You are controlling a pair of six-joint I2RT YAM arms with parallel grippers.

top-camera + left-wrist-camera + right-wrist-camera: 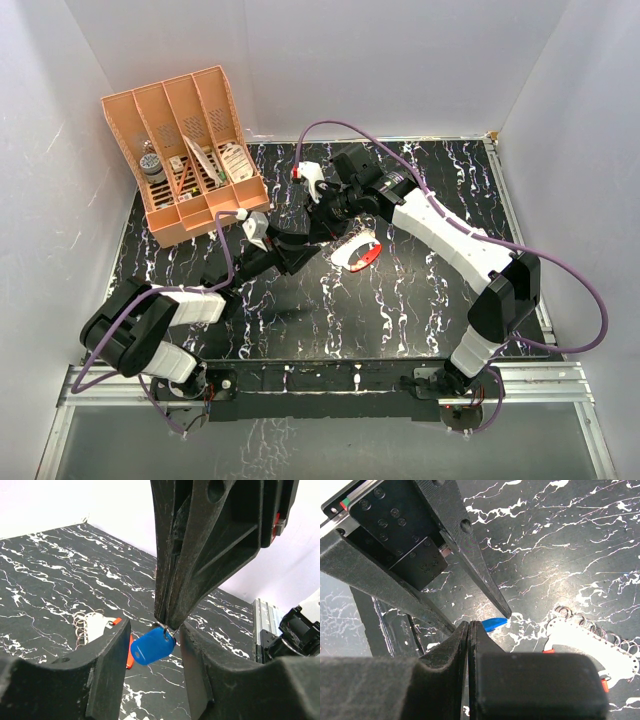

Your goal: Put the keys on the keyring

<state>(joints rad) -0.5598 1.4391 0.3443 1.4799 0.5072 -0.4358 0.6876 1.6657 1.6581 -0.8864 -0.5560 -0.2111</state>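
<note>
The key (152, 647), a small blue plastic head on a thin wire ring, hangs above the black marbled table. My right gripper (469, 626) is shut, and its tips (167, 617) pinch that wire ring from above. My left gripper (154, 636) stands open around the blue head, one finger on each side, with a gap on the right side. In the right wrist view the key (494, 624) shows just past my shut tips. The keyring (362, 252), pale with red parts, lies flat on the table below and beside both grippers, also visible as the keyring (95, 625) and the keyring (585, 640).
An orange slotted organiser (190, 150) with small items stands at the back left. White walls close off the table on three sides. A metal rail (320, 380) runs along the near edge by the arm bases.
</note>
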